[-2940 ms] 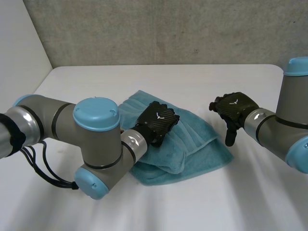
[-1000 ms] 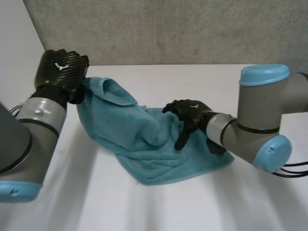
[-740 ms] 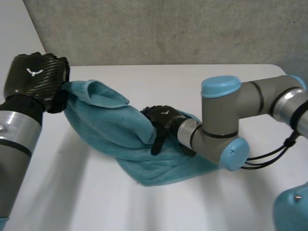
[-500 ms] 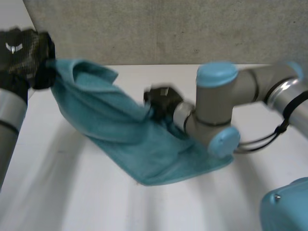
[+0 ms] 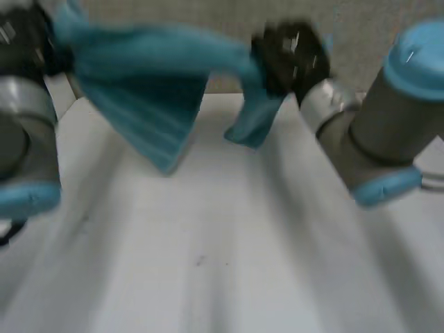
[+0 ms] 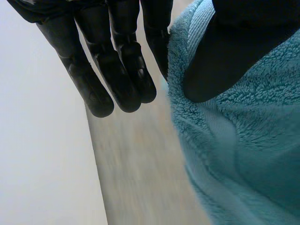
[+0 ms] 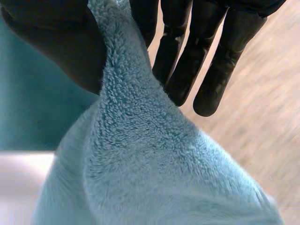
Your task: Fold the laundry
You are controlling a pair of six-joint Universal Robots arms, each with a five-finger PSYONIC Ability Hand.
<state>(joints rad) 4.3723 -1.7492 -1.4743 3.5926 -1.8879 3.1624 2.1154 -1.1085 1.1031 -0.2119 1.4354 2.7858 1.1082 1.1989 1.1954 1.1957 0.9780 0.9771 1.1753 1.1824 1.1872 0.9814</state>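
Towel is up in the air now, where half a second ago its lower half lay spread on the worktop and my right hand was low down at its middle. Both my hands have risen since then, and the cloth is stretched between them along its top edge. My left hand has one end of that edge and my right hand has the other. From the stretched edge a wide flap hangs down to a point on the left hand's side, and a shorter fold hangs just under my right hand. I cannot tell whether the lowest tip touches the worktop. In the left wrist view my fingers are straight and close together, and my thumb presses into the towel's pile, so the edge is pinched between thumb and fingers. In the right wrist view it is the same: the cloth runs up between my thumb and my straight fingers and is nipped there. My left arm stands upright at the near left side, and my right arm slants up from the right. The worktop is white, and a grey concrete wall rises behind it.
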